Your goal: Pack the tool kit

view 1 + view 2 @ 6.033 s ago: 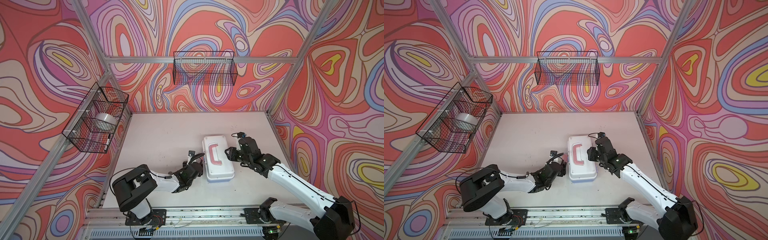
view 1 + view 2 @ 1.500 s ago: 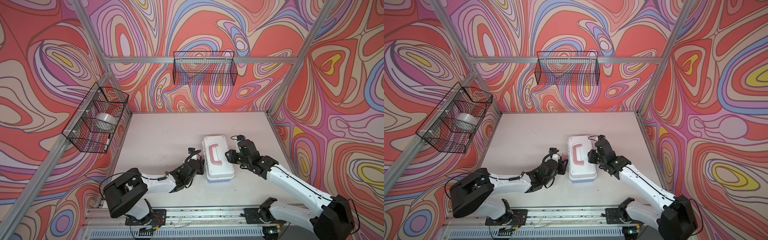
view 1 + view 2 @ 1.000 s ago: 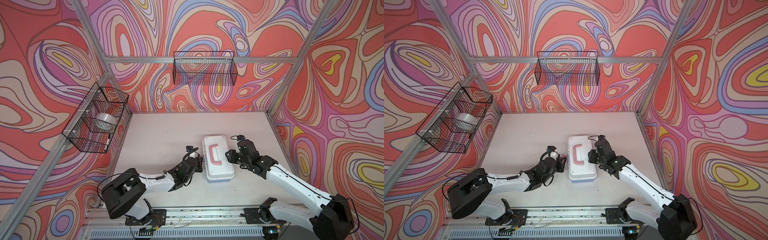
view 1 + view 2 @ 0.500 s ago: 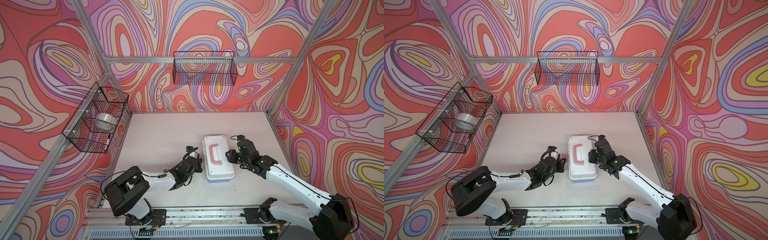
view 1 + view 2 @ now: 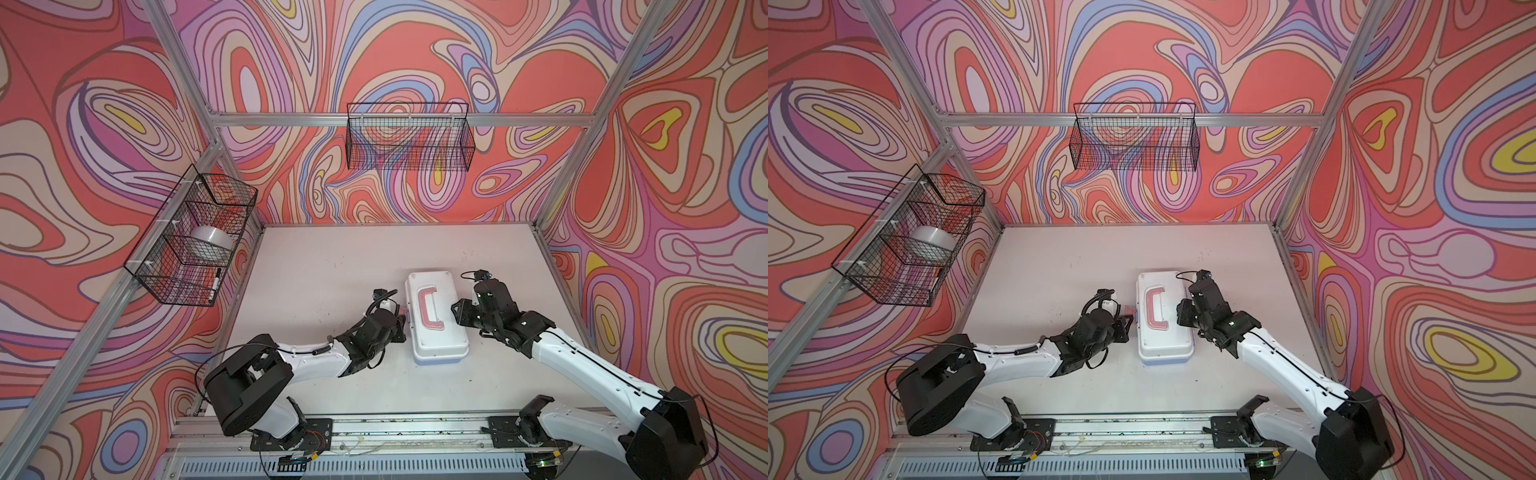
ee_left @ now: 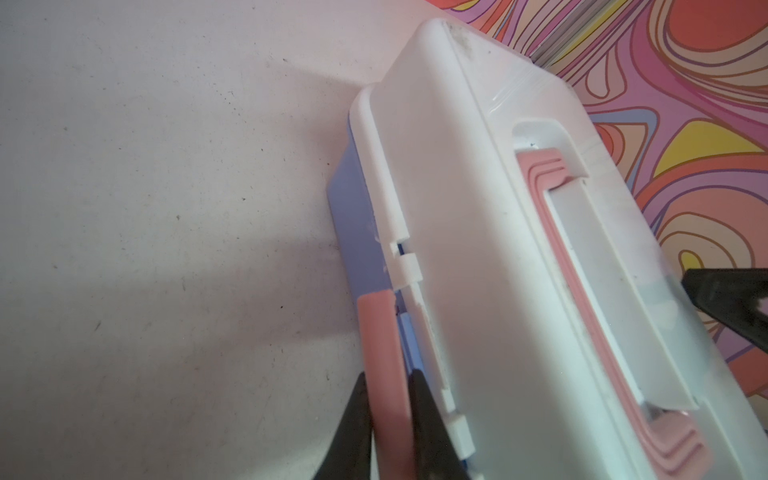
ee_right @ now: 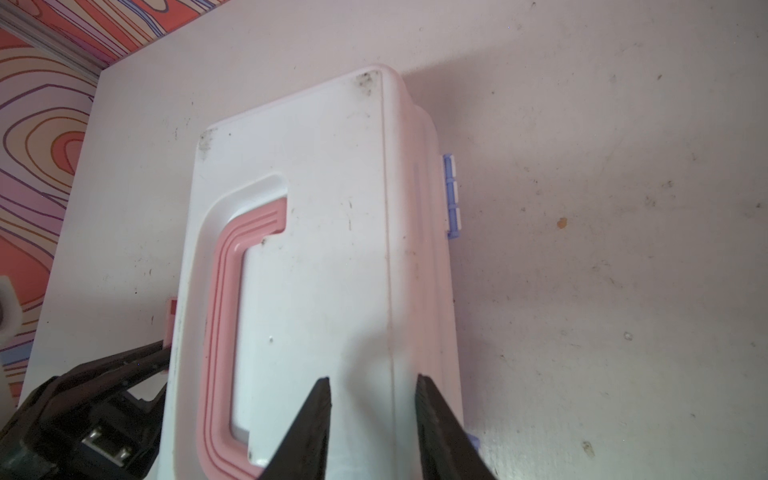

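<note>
Pink latch (image 6: 376,324) is now clamped by the left gripper (image 6: 388,374), just closed; the shut white box (image 5: 436,328) (middle of the table (image 5: 332,270)) is braced by the right gripper (image 7: 372,378), jaws parted. Latching seems imminent.

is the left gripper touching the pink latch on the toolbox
Touching. The left wrist view shows the left gripper with a black finger pressed against each side of the pink latch, no gap.
</note>
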{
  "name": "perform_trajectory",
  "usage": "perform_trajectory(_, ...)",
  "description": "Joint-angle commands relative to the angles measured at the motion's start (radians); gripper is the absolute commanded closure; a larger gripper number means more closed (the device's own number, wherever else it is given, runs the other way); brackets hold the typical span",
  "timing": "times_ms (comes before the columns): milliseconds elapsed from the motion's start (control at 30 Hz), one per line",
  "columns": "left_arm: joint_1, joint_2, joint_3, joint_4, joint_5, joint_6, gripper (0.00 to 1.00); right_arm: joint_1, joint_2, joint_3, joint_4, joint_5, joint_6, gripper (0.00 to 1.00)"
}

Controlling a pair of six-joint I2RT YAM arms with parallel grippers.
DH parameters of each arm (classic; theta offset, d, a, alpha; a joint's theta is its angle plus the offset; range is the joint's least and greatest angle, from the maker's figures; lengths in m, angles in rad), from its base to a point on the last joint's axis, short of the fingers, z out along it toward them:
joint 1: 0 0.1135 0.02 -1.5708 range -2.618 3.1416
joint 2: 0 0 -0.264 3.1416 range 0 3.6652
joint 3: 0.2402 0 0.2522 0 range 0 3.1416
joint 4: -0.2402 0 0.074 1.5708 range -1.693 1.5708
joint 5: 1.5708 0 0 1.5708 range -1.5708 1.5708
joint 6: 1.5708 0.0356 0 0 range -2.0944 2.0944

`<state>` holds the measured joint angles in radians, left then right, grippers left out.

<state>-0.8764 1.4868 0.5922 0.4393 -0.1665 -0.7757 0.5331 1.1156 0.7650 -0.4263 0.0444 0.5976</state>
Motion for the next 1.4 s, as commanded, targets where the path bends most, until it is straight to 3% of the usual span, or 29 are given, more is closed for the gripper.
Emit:
perform_trajectory(0,0.012,-0.023,0.046,-0.038,0.074,-0.046,0.85,0.006,0.0,0.003,-0.002,0.005,0.012,0.64)
perform_trajectory(300,0.036,-0.032,0.1,-0.14,0.14,-0.092,0.9,0.006,-0.004,-0.006,0.01,0.001,0.014,0.64)
perform_trajectory(900,0.048,-0.017,0.174,-0.211,0.255,-0.142,0.92,0.006,-0.013,-0.012,0.008,0.005,0.02,0.64)
perform_trajectory(1367,0.049,-0.031,0.188,-0.232,0.27,-0.142,0.75,0.005,-0.02,-0.016,0.004,0.006,0.019,0.64)
